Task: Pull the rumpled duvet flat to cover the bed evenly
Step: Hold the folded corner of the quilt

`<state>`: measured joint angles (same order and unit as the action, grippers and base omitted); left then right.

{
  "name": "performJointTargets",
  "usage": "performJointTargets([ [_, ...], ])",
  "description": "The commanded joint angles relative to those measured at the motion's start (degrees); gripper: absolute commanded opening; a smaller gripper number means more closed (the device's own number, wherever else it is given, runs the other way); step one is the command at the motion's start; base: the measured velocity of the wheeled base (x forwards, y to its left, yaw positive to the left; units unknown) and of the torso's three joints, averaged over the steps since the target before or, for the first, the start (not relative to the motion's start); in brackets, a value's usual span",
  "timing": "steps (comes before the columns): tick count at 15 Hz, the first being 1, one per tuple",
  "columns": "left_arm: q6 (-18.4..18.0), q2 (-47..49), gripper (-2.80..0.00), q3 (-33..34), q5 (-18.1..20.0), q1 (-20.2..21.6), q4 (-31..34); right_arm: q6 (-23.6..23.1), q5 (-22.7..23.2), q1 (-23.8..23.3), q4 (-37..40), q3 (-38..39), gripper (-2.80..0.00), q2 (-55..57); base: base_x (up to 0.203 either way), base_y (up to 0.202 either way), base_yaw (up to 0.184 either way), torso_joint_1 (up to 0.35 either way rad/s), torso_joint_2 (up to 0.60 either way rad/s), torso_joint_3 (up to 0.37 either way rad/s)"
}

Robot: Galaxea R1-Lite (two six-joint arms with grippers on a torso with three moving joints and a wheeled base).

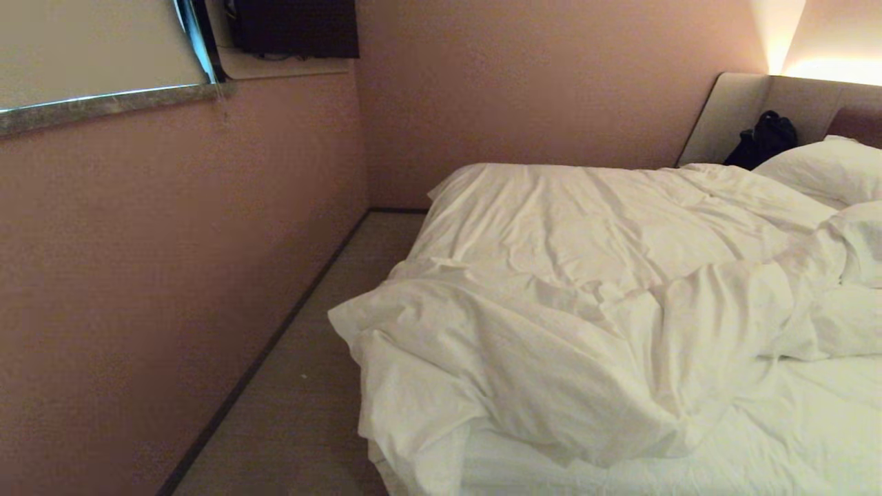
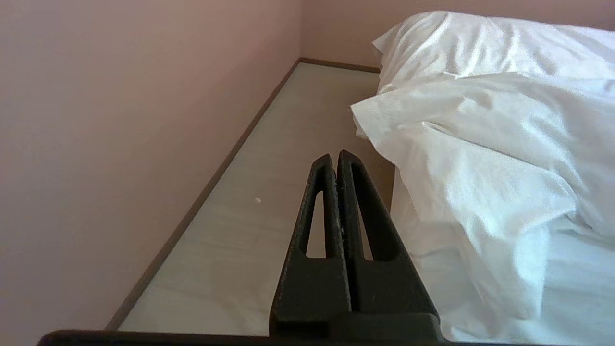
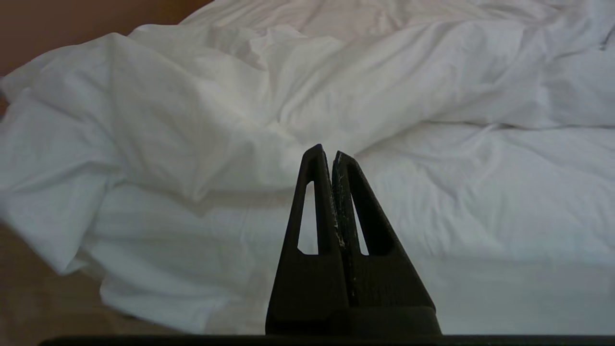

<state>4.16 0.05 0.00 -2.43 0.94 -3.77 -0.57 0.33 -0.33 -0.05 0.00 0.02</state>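
White, thick and heavily creased, the puffy cotton duvet (image 1: 565, 289) lies bunched across the wide low bed (image 1: 792, 441) rather than spread over it. Its near edge is folded back on itself into a fat ridge that runs slantwise from the corner by the aisle up toward the pillows, and that fold is why a broad patch of thin white fitted sheet (image 1: 813, 413) lies bare on the near side of the mattress. One rumpled corner of the quilt spills over the bed's edge toward the floor, so the cover sits too far to that side and too far up.

Neither arm has hold of anything. The left gripper (image 2: 336, 161), black with slotted tapering fingers, has them pressed tight together and is empty; it hangs over the pale floor strip (image 2: 269, 168) between the bed and the wall, just beside the overhanging corner, which looks like the natural place to begin a pull. The right gripper (image 3: 326, 153) is likewise clamped shut on nothing, pointing at the folded ridge above the exposed sheet without touching it. To my eye the work is not yet begun.

Further off, a plump white pillow (image 1: 827, 169) rests against the padded beige headboard (image 1: 737, 110), with a dark object (image 1: 765, 141) beside it, perhaps a bag, though I cannot make it out. A plain pink wall (image 1: 172, 275) shuts in the aisle.
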Motion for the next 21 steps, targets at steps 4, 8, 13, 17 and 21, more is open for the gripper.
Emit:
performJointTargets([
  [4,-0.2,0.0,-2.8,0.0,0.0,0.0,-0.1,0.0,0.0,0.0,0.0,0.0,-2.8,0.0,0.0,0.0,0.0,0.0,0.0,0.0],
  [8,-0.2,0.0,-2.8,0.0,0.0,0.0,-0.1,0.0,0.0,0.0,0.0,0.0,-2.8,0.0,0.0,0.0,0.0,0.0,0.0,0.0],
  [13,-0.5,0.0,-2.8,0.0,-0.1,0.0,0.2,0.0,0.0,0.0,0.0,0.0,-2.8,0.0,0.001,-0.018,0.001,0.001,0.0,0.001],
  [17,-0.5,0.0,-2.8,0.0,-0.1,0.0,0.2,0.0,0.0,0.0,0.0,0.0,-2.8,0.0,0.0,-0.187,0.002,0.005,0.0,0.002],
  [21,-0.5,0.0,-2.8,0.0,-0.1,0.0,0.2,0.0,0.0,0.0,0.0,0.0,-2.8,0.0,0.0,-0.191,-0.001,0.002,0.0,0.001],
])
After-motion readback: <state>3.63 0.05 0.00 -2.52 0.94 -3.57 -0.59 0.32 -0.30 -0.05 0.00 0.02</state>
